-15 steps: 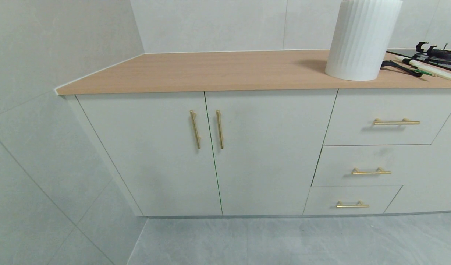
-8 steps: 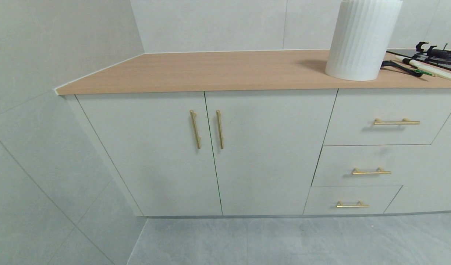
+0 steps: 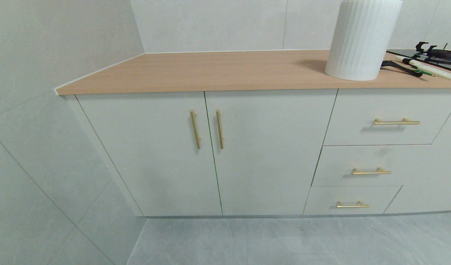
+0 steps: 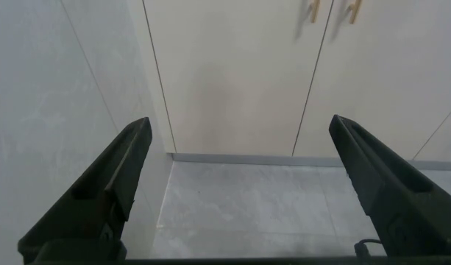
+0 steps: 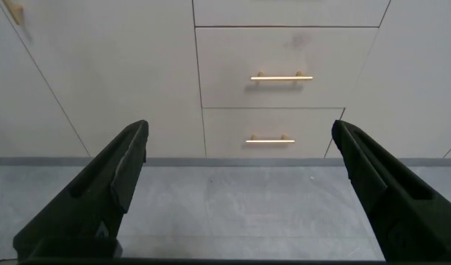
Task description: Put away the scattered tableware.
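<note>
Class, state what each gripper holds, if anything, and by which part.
Nothing is held: the left gripper and the right gripper both stand open and empty.

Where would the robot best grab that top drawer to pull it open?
Probably the gold bar handle on the top drawer, at its middle between the two posts. The bar lies horizontal and stands off the front, so the jaws could come straight from the front, one above and one below. The right gripper, open and facing the lower drawers, looks better placed.
</note>
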Motion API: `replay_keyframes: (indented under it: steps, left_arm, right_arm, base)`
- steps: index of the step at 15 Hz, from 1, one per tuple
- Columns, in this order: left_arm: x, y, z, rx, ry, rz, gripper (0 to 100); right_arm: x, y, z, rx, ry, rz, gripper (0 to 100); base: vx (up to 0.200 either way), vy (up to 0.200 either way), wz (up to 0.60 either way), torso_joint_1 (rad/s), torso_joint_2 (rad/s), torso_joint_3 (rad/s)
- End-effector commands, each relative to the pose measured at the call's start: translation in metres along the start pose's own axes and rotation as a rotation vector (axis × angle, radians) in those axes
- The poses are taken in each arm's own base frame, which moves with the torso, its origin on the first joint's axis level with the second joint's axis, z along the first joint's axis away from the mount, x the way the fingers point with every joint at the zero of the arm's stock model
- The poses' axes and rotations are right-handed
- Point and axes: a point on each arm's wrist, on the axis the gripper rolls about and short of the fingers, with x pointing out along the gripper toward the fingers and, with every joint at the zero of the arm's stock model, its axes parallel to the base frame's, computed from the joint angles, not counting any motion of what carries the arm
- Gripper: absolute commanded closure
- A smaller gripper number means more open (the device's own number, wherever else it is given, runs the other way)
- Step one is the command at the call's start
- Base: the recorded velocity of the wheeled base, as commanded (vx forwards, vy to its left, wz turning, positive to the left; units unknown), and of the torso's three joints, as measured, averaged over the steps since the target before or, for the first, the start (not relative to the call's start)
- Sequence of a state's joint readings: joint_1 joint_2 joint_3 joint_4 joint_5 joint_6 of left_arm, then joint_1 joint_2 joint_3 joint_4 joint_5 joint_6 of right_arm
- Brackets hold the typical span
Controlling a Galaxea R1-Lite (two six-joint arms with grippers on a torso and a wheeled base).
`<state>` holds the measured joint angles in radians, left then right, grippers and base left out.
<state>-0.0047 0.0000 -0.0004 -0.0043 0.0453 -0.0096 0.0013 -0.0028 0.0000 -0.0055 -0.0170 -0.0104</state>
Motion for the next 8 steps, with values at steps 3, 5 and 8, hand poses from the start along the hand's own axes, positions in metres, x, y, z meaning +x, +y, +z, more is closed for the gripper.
replay_keyframes:
  steps: [3,5,8]
  left_arm:
    - [0.0,0.0,-0.0001,-0.001,0.0,0.001,0]
    - [0.0,0.0,-0.0001,-0.001,0.0,0.001,0]
    - [0.0,0.0,-0.0001,-0.001,0.0,0.001,0]
  right_arm:
    - [0.0002,0.0,0.0001,0.0,0.002,0.0,0]
    - [0.0002,0.0,0.0001,0.0,0.002,0.0,0]
    - [0.0002,0.0,0.0001,0.004,0.002,0.0,0]
  base:
    - [0.0,-0.067,0.0,0.001,0.0,0.001]
    - [0.0,-0.2,0.0,0.0,0.0,0.005]
    - [0.0,-0.2,0.0,0.004,0.0,0.005]
